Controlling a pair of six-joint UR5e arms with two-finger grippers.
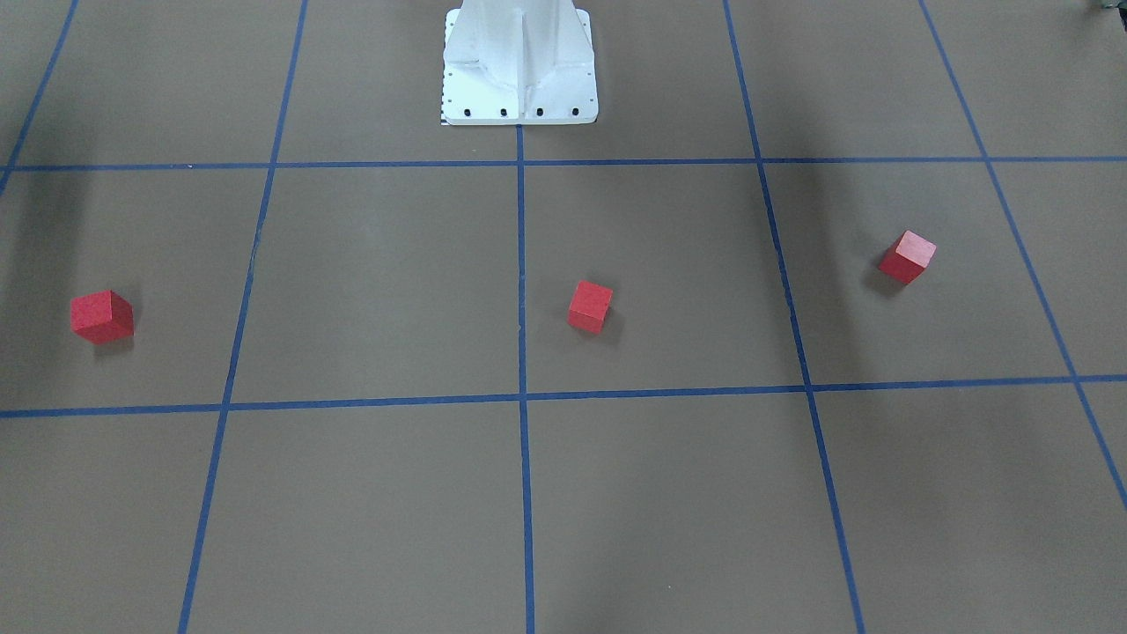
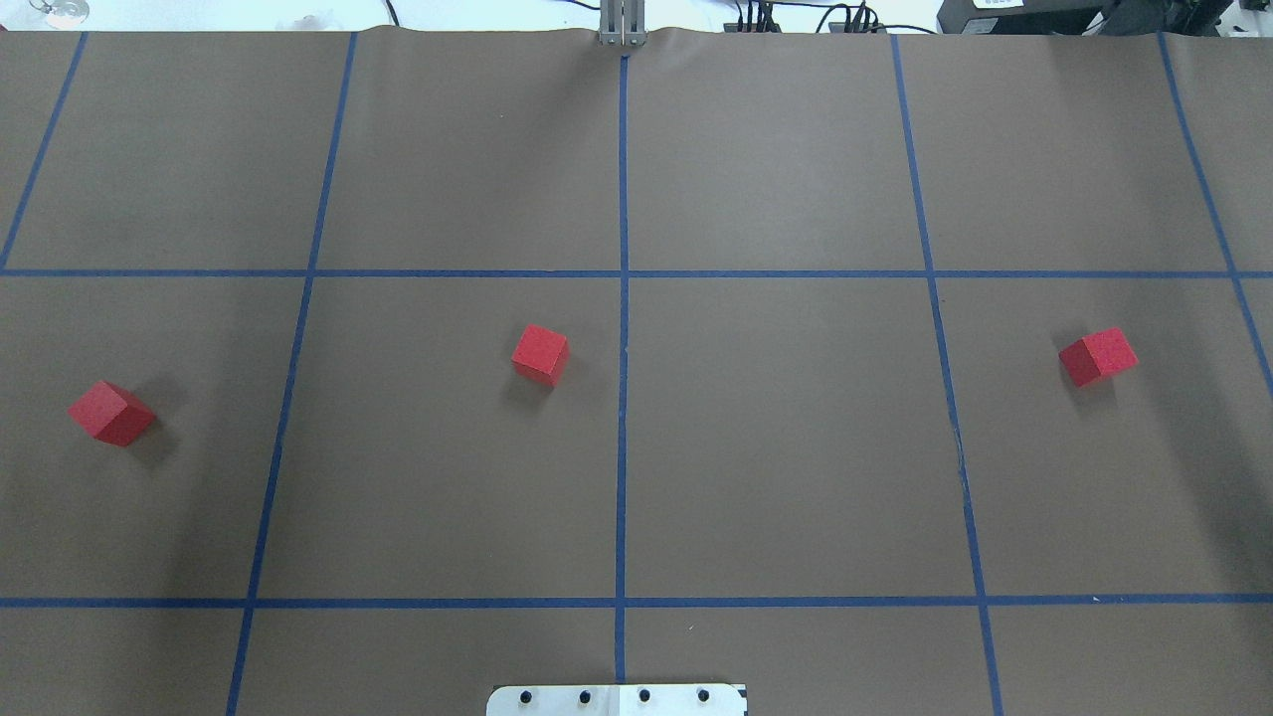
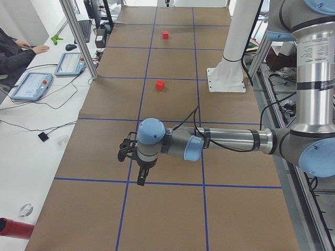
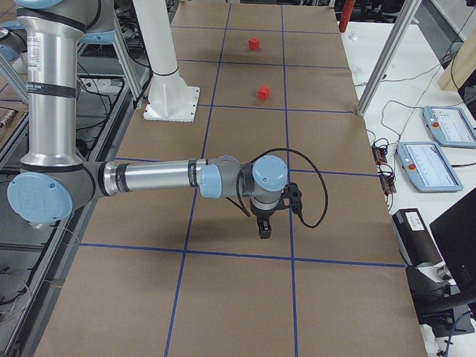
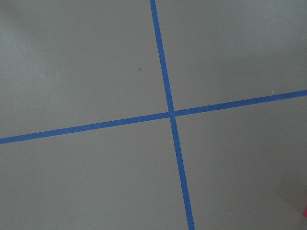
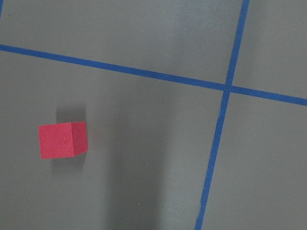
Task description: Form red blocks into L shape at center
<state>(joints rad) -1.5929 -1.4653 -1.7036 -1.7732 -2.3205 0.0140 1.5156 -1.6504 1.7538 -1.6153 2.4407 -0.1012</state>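
Note:
Three red blocks lie apart on the brown grid surface. The middle block (image 2: 540,354) (image 1: 590,306) sits just left of the central tape line, near the center crossing (image 2: 624,273). One block (image 2: 111,413) lies far to the left, one (image 2: 1097,357) far to the right. The right wrist view shows one block (image 6: 62,139) below and to the side. My left gripper (image 3: 141,178) and right gripper (image 4: 263,229) show only in the side views, hanging above the surface. I cannot tell whether they are open or shut.
The white robot base plate (image 2: 617,700) stands at the near edge. Operators' tablets (image 3: 32,84) and cables lie on the white bench beyond the table's far side. An aluminium post (image 3: 78,39) stands at that edge.

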